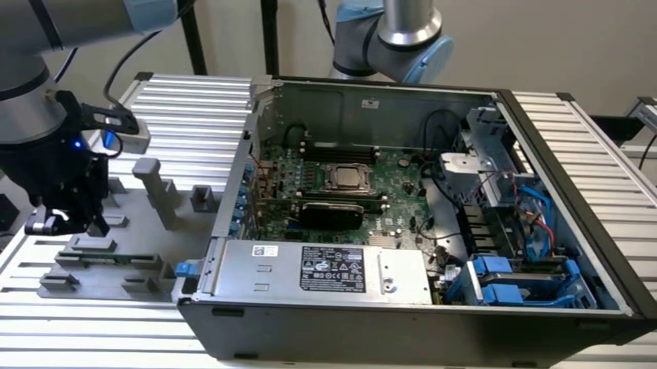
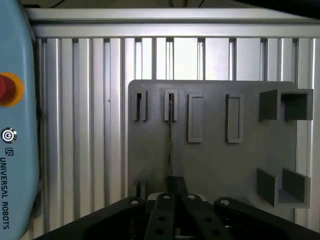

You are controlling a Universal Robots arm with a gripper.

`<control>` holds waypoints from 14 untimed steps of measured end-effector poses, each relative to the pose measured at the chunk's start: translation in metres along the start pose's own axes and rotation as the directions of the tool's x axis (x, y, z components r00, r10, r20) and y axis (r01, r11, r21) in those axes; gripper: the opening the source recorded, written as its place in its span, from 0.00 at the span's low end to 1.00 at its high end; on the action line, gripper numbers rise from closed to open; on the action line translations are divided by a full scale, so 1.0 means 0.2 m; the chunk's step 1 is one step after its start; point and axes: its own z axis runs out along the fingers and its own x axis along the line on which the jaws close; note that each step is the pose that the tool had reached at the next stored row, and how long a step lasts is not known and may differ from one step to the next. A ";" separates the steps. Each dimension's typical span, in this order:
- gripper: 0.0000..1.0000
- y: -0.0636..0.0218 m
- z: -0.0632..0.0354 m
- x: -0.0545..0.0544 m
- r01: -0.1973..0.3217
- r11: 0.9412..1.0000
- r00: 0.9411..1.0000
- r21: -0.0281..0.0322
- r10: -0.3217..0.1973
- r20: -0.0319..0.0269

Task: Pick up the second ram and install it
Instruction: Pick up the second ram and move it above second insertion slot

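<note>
The second ram (image 1: 111, 258) is a thin green stick standing on edge in a grey holder plate (image 1: 154, 231) on the slatted table, at the exterior view's left. In the wrist view the second ram (image 2: 171, 145) shows edge-on as a thin line from a slot in the holder plate (image 2: 215, 165) toward my gripper (image 2: 172, 187). My gripper (image 1: 64, 223) hangs just above the plate, beside the stick's end farthest from the computer, with its fingers drawn together and nothing visibly held. The open computer case (image 1: 411, 323) lies to the exterior view's right, with the silver CPU (image 1: 349, 178) on its motherboard (image 1: 395, 165).
A second robot arm (image 1: 395, 31) stands behind the case. A blue teach pendant (image 2: 17, 125) with a red stop button (image 2: 5, 89) lies on the table beside the holder plate. Upright grey blocks (image 1: 154, 184) rise from the plate. A silver power supply (image 1: 318, 269) and blue drive bays (image 1: 513, 280) fill the case's near side.
</note>
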 end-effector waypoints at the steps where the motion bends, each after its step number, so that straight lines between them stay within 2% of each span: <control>1: 0.11 0.000 0.005 0.00 0.000 1.000 1.000 0.000 0.000 0.000; 14: 0.11 0.000 0.007 0.00 0.001 1.000 1.000 0.000 -0.001 -0.001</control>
